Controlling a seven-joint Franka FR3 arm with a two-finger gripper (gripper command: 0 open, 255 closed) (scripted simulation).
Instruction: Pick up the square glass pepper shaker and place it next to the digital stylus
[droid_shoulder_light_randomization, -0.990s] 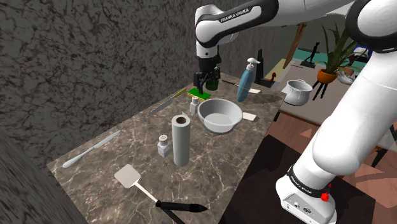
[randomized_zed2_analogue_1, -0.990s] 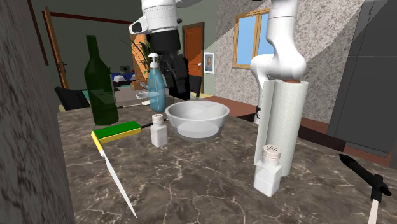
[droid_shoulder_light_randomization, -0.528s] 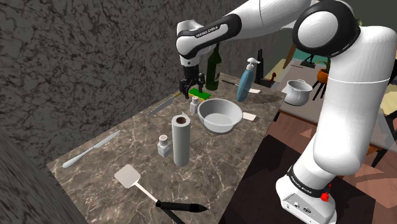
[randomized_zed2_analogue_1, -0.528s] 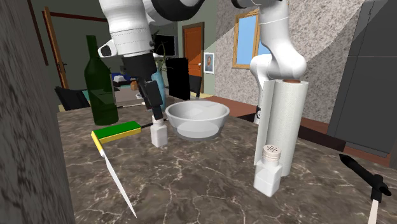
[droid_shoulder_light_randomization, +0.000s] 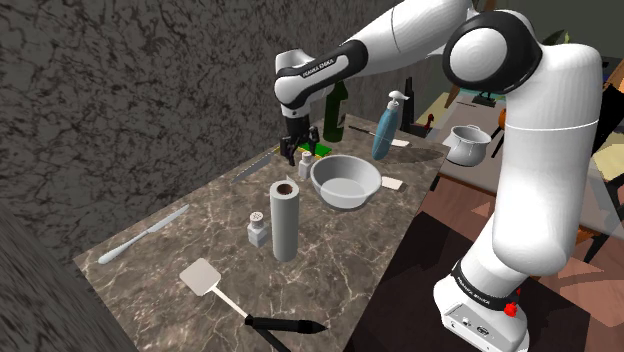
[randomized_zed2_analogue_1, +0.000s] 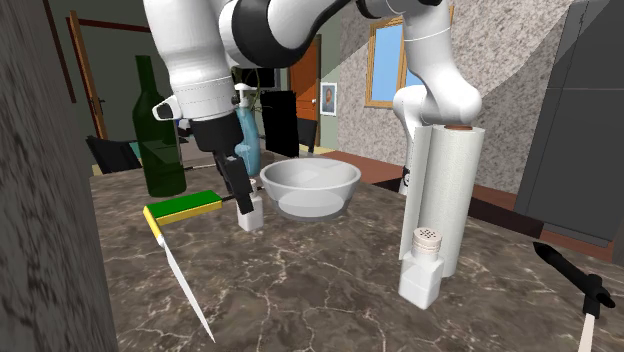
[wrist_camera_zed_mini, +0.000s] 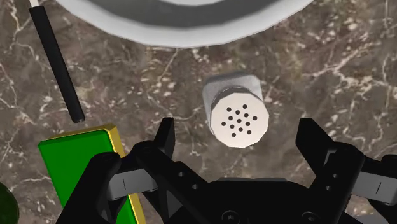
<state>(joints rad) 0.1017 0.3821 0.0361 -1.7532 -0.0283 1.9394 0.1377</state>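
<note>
Tool (wrist_camera_zed_mini: 239, 130) state: open. Its two fingers stand apart, one on each side of the pepper shaker (wrist_camera_zed_mini: 234, 109), and neither touches it. The shaker stands upright on the counter (wrist_camera_zed_mini: 331, 57), just beside the bowl (wrist_camera_zed_mini: 184, 28), with its perforated cap facing the tool.

Step in hand, as judged: close on the shaker body.

1. Check centring. The shaker sits roughly midway between the fingers, so little sideways correction appears necessary.
2. Set the fingers against the body below the cap. A grip on the cap alone is likely to slip.
3. Align the finger faces with two opposite flat sides. A square body caught on its corners can twist out.
4. Close slowly. A green and yellow sponge (wrist_camera_zed_mini: 83, 159) lies near the bowl, just beside one finger; avoid dragging it.
5. Lift straight up until the shaker clears the bowl rim.

The stylus (droid_shoulder_light_randomization: 287, 325) lies well apart from the bowl, toward the opposite end of the counter. A paper towel roll (droid_shoulder_light_randomization: 284, 220) and a second shaker (droid_shoulder_light_randomization: 258, 228) stand between the bowl and the stylus, so route the carry above them.
</note>
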